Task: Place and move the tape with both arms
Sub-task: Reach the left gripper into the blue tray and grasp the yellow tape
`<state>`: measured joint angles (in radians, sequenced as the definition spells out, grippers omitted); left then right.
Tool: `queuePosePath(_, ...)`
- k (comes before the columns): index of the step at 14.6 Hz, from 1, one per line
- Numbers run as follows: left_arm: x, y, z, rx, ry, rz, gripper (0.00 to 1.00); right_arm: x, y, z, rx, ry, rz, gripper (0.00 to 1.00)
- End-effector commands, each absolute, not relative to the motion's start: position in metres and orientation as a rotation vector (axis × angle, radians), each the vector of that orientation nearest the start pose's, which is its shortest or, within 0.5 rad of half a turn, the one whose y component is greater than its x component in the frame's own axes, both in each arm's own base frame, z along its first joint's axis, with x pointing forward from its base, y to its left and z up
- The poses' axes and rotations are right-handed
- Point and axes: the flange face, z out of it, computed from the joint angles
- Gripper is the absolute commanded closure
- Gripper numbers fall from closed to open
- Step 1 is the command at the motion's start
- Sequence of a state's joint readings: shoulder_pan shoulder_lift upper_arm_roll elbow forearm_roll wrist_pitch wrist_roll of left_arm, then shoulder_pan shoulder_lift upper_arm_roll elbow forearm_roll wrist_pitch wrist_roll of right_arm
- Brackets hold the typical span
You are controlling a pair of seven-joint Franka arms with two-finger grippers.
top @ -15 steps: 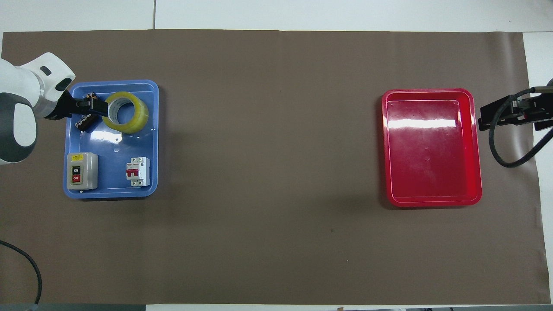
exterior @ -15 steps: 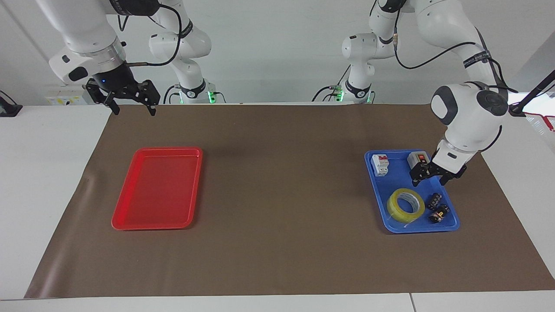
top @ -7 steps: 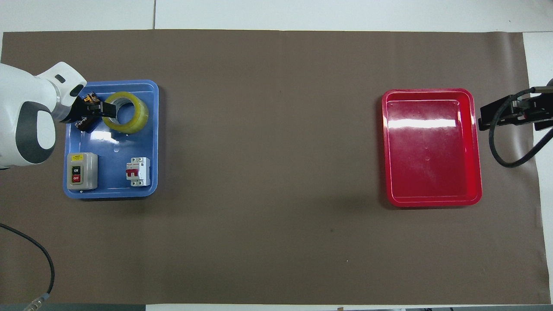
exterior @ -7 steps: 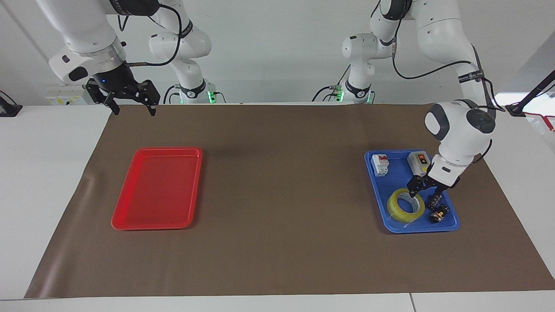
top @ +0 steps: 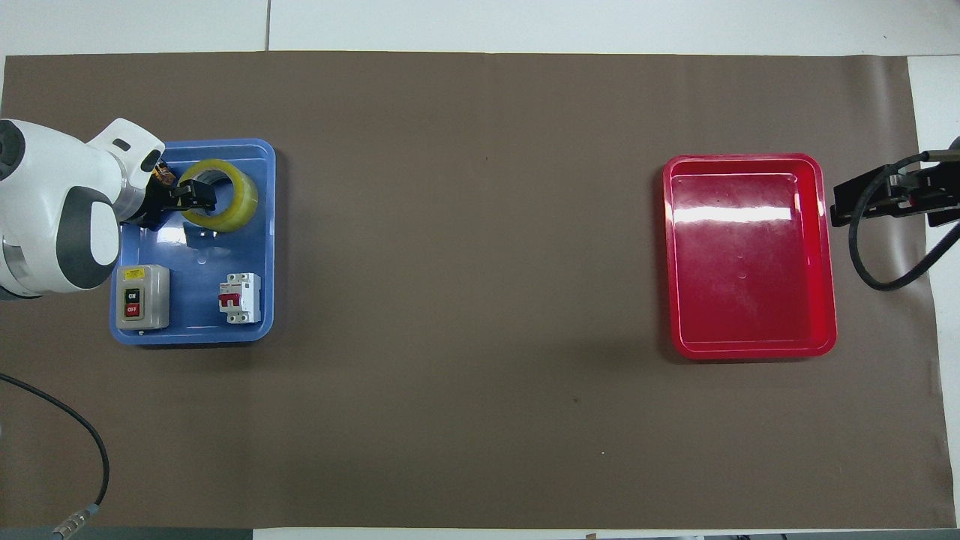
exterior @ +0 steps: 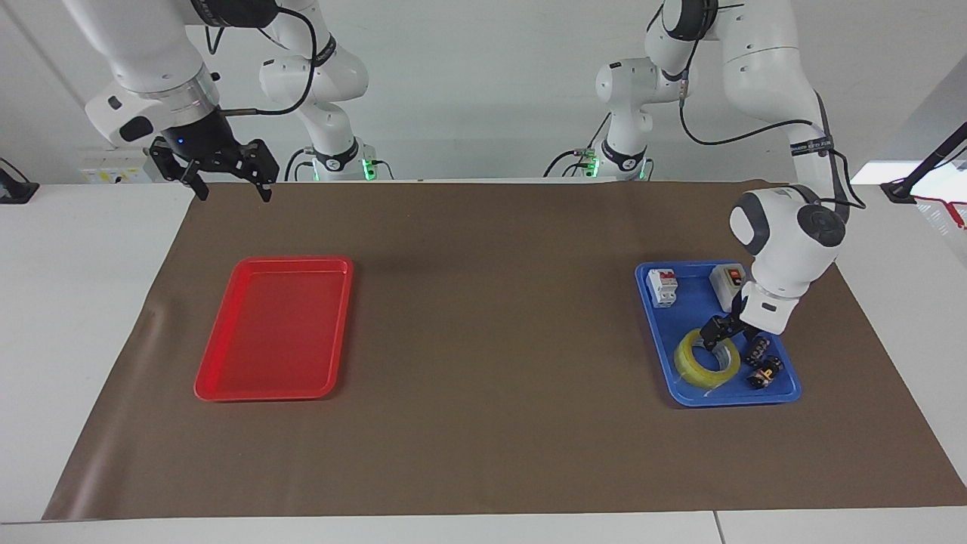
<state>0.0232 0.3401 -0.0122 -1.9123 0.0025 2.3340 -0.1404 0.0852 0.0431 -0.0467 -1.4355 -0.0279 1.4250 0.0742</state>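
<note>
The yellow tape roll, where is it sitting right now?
The tape roll lies in the blue tray at the left arm's end of the table, beside two small black plugs, with the left claw at its rim.

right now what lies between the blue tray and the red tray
Nothing: between the blue plastic tray and the red plastic tray there is only bare brown table cover, shown plainly in the overhead view.

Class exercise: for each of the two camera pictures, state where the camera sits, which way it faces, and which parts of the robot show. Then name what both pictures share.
Facing view: high across the table, looking at both arms; left gripper at the tape, right gripper waits raised.
Overhead view: above the robots' end, looking steeply down; left gripper, right gripper.
Shared: tape, blue tray, red tray.
</note>
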Motion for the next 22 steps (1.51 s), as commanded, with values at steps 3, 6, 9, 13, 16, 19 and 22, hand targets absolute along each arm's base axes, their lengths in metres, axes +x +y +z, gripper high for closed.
queuePosePath(3,0.627,0.006,0.326,-3.127,-0.486,-0.163,1.00,0.553,0.016,0.652,-3.170,0.044,0.078,0.00)
queuePosePath(6,0.628,0.006,0.329,-3.121,-0.526,-0.165,1.00,0.553,0.016,0.652,-3.170,0.041,0.078,0.00)
queuePosePath(9,0.629,0.012,0.349,-3.121,-0.529,-0.173,1.00,0.553,0.016,0.652,-3.169,0.044,0.078,0.00)
queuePosePath(13,0.634,0.007,0.393,-3.114,-0.514,-0.092,1.00,0.553,0.016,0.652,-3.169,0.041,0.078,0.00)
queuePosePath(16,0.634,-0.020,0.423,-3.120,-0.450,-0.068,1.00,0.553,0.016,0.652,-3.169,0.041,0.078,0.00)
queuePosePath(19,0.629,-0.070,0.424,-3.105,-0.324,-0.078,1.00,0.553,0.016,0.652,-3.169,0.041,0.078,0.00)
queuePosePath(22,0.616,-0.135,0.423,-3.109,-0.308,-0.092,1.00,0.553,0.016,0.652,-3.169,0.041,0.078,0.00)
